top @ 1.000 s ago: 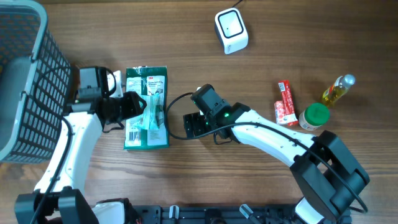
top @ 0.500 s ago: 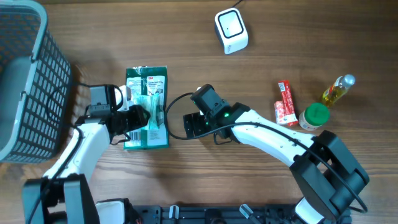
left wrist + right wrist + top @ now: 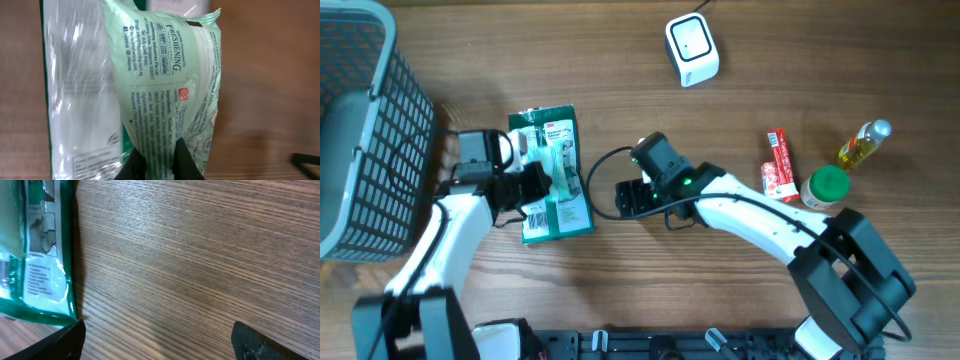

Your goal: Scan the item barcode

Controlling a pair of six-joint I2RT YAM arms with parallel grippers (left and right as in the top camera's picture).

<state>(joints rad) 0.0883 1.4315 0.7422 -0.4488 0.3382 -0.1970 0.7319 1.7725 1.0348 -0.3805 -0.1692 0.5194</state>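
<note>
Overhead, the brown wooden table (image 3: 820,60) fills the view, and the grey plastic mesh basket (image 3: 380,120) stands at its far left corner. The white-and-black right arm (image 3: 760,220) reaches from the near right toward the middle of the table, while the matching left arm (image 3: 450,230) reaches from the near left, alongside the basket. Left of centre lies a flat dark green plastic package with a white printed label (image 3: 560,215), its long sides tilted a little off the table edge, and a soft pale green pack with dark print (image 3: 560,160) runs along the top of it. The left gripper (image 3: 533,186) sits at the left edge of these two. In the left wrist view its black fingers (image 3: 182,155) are pinched together on the lower edge of the pale green pack (image 3: 165,75), which rises creased in front of the camera with the glossy package just to its left. The right gripper (image 3: 623,198) rests just right of the dark green package, apart from it. In the right wrist view its jaws stand wide apart, with only bare wood between them and the package's corner at the left. The white box-shaped barcode scanner (image 3: 692,48) sits at the far centre, well apart from the pale green pack. At the right lie a red sachet (image 3: 778,165), a green-lidded jar (image 3: 826,187) and a small yellow bottle (image 3: 863,145).
</note>
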